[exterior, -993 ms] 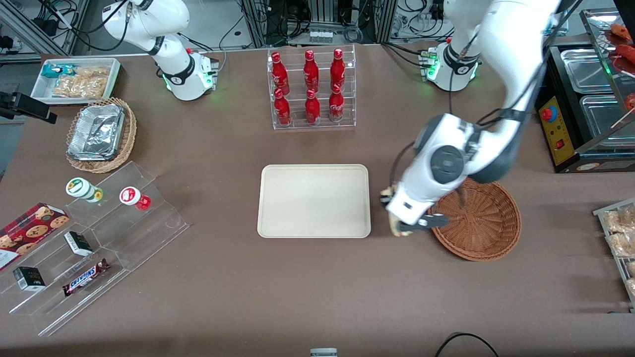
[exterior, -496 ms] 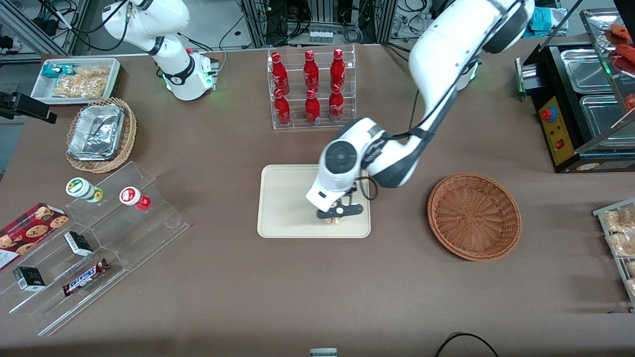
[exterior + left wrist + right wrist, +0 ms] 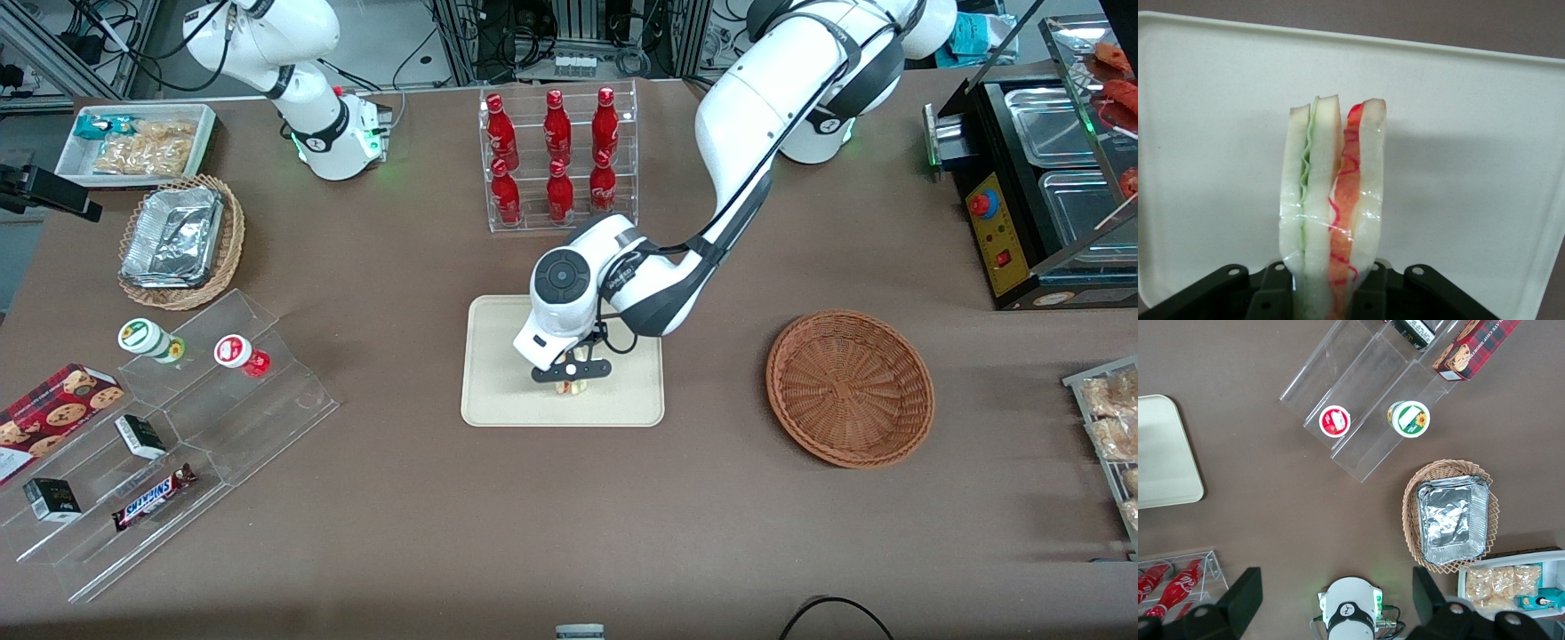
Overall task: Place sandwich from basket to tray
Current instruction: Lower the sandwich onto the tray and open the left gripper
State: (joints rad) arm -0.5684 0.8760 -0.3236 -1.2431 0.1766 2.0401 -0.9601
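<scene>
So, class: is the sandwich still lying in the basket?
No, the basket holds nothing, and the gripper grips the sandwich above the tray.

A clear acrylic rack of red cola bottles stands on the brown desk. Toward the parked arm's end from it sit a light wicker basket of foil containers and, nearer the front camera, a clear stepped acrylic stand holding snacks.
</scene>
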